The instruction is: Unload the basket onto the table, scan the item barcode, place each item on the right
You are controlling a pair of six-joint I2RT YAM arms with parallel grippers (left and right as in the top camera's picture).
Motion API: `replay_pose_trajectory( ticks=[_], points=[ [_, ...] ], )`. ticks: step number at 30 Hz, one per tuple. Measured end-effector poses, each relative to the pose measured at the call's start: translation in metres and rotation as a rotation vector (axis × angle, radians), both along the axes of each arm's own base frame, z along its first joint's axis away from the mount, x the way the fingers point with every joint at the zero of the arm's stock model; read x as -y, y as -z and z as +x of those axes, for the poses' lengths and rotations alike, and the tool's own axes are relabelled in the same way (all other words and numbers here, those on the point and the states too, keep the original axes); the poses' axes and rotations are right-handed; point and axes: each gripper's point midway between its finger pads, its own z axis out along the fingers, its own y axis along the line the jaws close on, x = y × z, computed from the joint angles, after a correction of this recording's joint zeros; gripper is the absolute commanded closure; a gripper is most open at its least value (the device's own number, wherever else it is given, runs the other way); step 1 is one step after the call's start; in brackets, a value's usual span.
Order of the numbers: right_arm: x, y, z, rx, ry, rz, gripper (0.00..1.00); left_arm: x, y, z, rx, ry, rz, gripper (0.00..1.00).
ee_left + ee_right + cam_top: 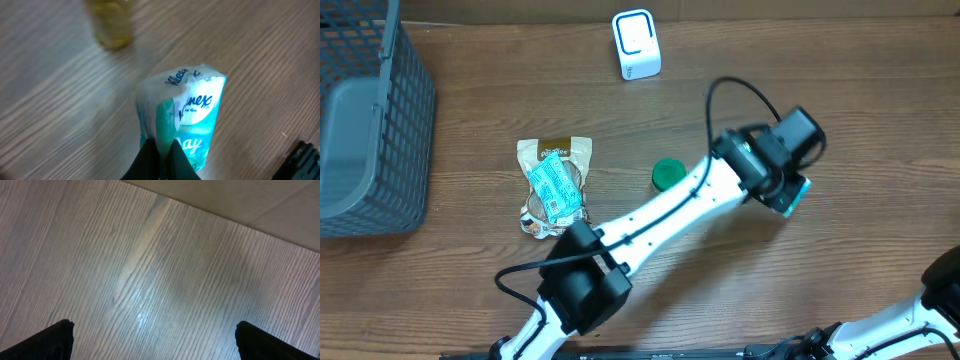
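Far left sat a gray mesh basket (pixel 408 110) with something flat and gray inside, couldn't tell what. Next came some snack packets (pixel 555 185), a white scanner (pixel 636 45) and a green-capped jar on the table (pixel 430 290). Right of those, the left gripper (pixel 160 147) was pinched tight on the tissue pack (pixel 192 115), and the right gripper (pixel 155 335) had its fingers wide apart.

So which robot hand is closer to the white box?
Left. The left gripper, shut on the tissue pack, is below and right of the white box; the right gripper is farther away, past the bottom-right corner.
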Motion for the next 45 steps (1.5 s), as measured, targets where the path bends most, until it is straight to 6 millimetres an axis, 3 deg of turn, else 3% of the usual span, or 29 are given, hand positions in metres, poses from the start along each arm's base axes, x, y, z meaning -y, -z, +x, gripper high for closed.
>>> replay_pose_trajectory(
  ticks=[7,13,15,29,31,34,35,37,45],
  points=[
    [0.000,0.000,0.000,0.001,0.000,0.000,0.00,0.030,0.036,-0.023,0.041,0.063,-0.062,0.96],
    [0.000,0.000,0.000,0.000,0.000,0.001,0.00,0.043,0.047,-0.033,0.062,0.089,-0.101,0.96],
    [0.000,0.000,0.000,0.000,0.000,0.000,0.00,0.046,0.048,-0.034,0.069,0.095,-0.115,0.90],
    [0.000,0.000,0.000,0.001,0.000,0.000,0.00,0.042,0.060,-0.037,0.060,0.096,-0.101,0.89],
    [0.000,0.000,0.000,0.001,0.000,0.001,0.00,0.042,0.060,-0.037,0.060,0.097,-0.102,0.79],
    [0.000,0.000,0.000,0.000,0.001,0.001,0.00,0.042,0.060,-0.037,0.062,0.099,-0.102,0.33],
    [0.000,0.000,0.000,0.001,0.000,0.000,0.00,0.042,0.060,-0.037,0.062,0.099,-0.102,0.23],
    [0.000,0.000,0.000,0.000,0.001,0.000,0.00,0.042,0.060,-0.037,0.062,0.098,-0.103,0.15],
    [0.000,0.000,0.000,0.000,0.001,0.001,0.00,0.036,0.063,-0.039,0.052,0.104,-0.076,0.06]
  ],
)
